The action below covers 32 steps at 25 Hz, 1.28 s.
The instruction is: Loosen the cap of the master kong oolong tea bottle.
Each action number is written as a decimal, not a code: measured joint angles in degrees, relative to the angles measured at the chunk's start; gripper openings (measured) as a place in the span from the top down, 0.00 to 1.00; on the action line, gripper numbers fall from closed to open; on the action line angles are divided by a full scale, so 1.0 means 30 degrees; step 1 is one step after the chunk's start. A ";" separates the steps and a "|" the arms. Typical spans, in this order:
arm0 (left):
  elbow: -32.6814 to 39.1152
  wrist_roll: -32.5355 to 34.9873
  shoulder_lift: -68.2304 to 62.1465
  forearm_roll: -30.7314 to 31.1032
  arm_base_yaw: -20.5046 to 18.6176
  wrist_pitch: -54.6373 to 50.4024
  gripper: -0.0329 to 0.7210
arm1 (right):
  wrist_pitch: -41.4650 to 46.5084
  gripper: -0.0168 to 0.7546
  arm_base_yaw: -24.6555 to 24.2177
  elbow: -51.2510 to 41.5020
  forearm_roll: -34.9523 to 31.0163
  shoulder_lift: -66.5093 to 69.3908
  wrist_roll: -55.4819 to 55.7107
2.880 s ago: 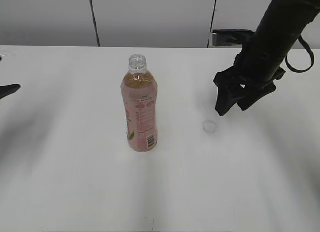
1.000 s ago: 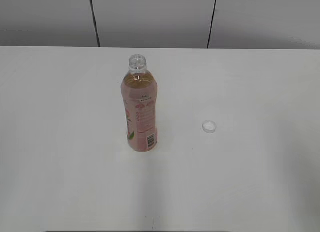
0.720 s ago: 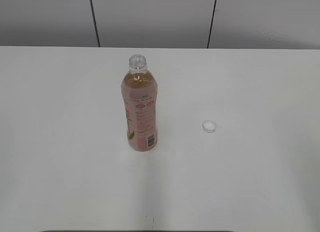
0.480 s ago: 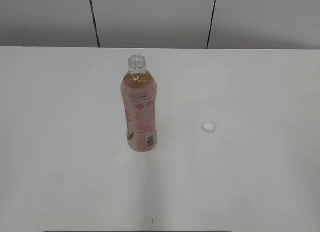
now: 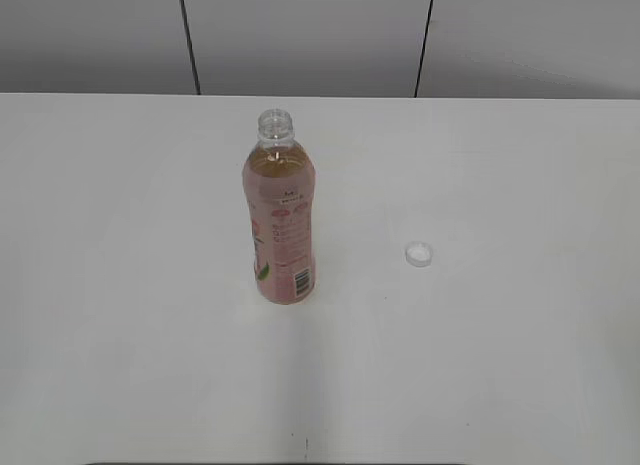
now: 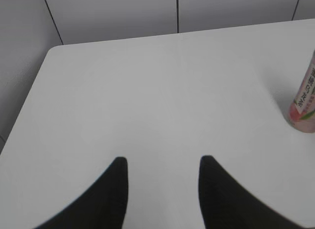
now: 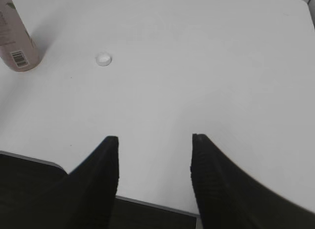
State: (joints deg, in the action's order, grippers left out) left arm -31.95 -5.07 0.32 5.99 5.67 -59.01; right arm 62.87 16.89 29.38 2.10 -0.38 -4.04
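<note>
Master kong oolong tea bottle [image 5: 279, 217] stands upright, centre-left of the exterior frame, on the white counter [image 5: 480, 365], neck open with no cap on it. The cap [image 5: 419, 253] lies on the counter right of the bottle, well apart, open side up. Left gripper [image 6: 163, 162] at the bottom of its wrist frame, fingers parted, nothing between them, bottle at right edge. Right gripper [image 7: 154, 139] at the bottom of its frame, fingers spread, empty; cap and bottle upper left.
</note>
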 joint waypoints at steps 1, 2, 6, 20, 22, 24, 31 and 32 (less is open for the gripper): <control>0.0000 0.0000 0.0000 0.0000 0.0000 0.0000 0.56 | 0.0000 0.51 0.0000 0.0000 0.0000 0.0000 0.0000; 0.0000 0.0000 0.0000 0.0000 0.0000 0.0000 0.57 | 0.0000 0.51 0.0000 0.0000 0.0000 0.0000 0.0015; 0.0000 0.0000 0.0000 0.0000 0.0000 0.0000 0.57 | 0.0000 0.51 0.0000 0.0000 0.0000 0.0000 0.0021; 0.0000 0.0000 0.0000 0.0000 -0.0224 0.0040 0.63 | 0.0000 0.51 -0.7257 0.0000 0.0000 0.0000 0.0040; 0.0000 0.0000 0.0000 0.0000 -0.0224 0.0040 0.63 | 0.0000 0.51 -0.7502 0.0000 0.0000 0.0000 0.0040; 0.0000 0.0000 0.0000 0.0000 -0.0224 0.0040 0.64 | 0.0000 0.51 -0.7553 0.0000 0.0000 0.0000 0.0040; 0.0000 0.0000 0.0000 0.0015 -0.0224 0.0040 0.64 | 0.0000 0.51 -0.7553 0.0000 0.0000 0.0000 0.0040; 0.0000 0.0000 0.0000 0.0015 -0.0224 0.0040 0.64 | 0.0000 0.51 -0.7553 0.0000 0.0000 0.0000 0.0040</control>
